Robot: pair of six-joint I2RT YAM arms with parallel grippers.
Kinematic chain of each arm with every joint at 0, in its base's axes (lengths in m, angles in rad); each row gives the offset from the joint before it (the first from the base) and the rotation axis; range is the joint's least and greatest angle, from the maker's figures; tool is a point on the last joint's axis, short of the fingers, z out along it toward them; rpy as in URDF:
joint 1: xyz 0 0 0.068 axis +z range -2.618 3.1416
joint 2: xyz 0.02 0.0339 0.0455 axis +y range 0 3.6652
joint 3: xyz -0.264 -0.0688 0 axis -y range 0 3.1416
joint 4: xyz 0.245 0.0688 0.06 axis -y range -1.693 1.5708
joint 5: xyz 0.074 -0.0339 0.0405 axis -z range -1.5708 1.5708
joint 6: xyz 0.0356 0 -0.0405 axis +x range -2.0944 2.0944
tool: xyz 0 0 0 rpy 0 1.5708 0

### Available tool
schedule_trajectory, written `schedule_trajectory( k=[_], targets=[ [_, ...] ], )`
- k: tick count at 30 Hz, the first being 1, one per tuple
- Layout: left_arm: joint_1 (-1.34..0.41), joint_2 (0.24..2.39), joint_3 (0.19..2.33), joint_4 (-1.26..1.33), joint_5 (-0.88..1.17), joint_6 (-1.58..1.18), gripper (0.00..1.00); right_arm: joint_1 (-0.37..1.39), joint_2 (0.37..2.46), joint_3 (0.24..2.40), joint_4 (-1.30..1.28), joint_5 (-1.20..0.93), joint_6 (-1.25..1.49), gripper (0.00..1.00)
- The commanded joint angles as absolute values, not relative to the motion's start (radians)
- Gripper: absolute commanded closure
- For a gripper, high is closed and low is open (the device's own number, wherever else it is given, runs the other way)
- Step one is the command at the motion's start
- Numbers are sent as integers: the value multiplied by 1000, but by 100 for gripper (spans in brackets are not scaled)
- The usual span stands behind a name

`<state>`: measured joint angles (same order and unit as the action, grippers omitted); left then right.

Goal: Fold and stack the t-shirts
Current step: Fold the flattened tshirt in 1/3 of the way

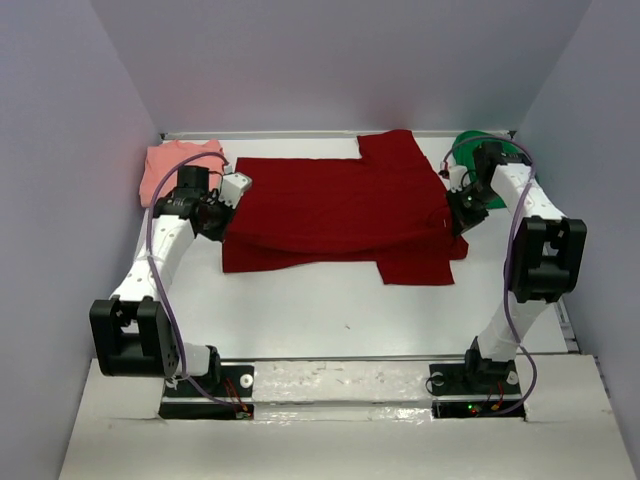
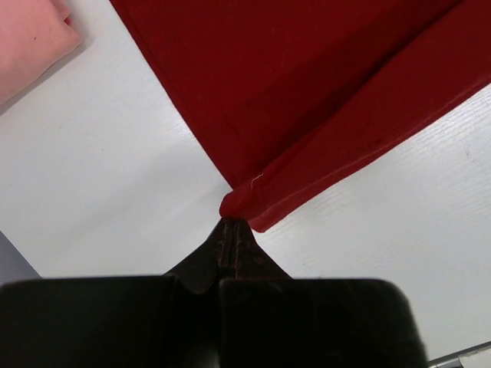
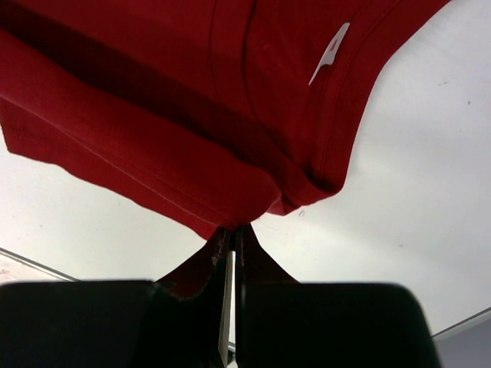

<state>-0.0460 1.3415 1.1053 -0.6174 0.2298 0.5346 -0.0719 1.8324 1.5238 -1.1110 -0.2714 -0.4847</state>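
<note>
Seen from above, a dark red t-shirt lies spread across the middle of the white worktop, reaching toward its far edge. One sleeve points at the far edge and the other at the near edge. A salmon-pink t-shirt sits in the far left corner and a bright green t-shirt in the far right corner.

The left gripper is closed on a small pinch of the red shirt's left edge. The right gripper is closed on a bunched bit of its right edge, near a white label.

Each grip looks small, so the cloth could slip free if the arms pull apart or lift fast. If one arm rises ahead of the other, the fold would likely land crooked. The sleeve toward the near edge may trail and crease underneath. The right arm sits over the green shirt and might drag it.

The right arm covers most of the green shirt, and the left arm hides the pink shirt's near side. How many layers each gripper holds cannot be made out.
</note>
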Motion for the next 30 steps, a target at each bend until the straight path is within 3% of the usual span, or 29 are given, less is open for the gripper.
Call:
schedule_trajectory(
  k=[1, 29, 30],
  targets=[
    [-60, 1373, 1098, -563, 173, 492, 100, -74, 1853, 1588, -1077, -287, -468, 100],
    [-144, 1528, 1117, -426, -31, 428, 100, -74, 2071, 1703, -1060, -278, -454, 100],
    [-144, 1528, 1114, -420, -43, 426, 100, -74, 2077, 1706, -1065, -278, -454, 85]
  ],
)
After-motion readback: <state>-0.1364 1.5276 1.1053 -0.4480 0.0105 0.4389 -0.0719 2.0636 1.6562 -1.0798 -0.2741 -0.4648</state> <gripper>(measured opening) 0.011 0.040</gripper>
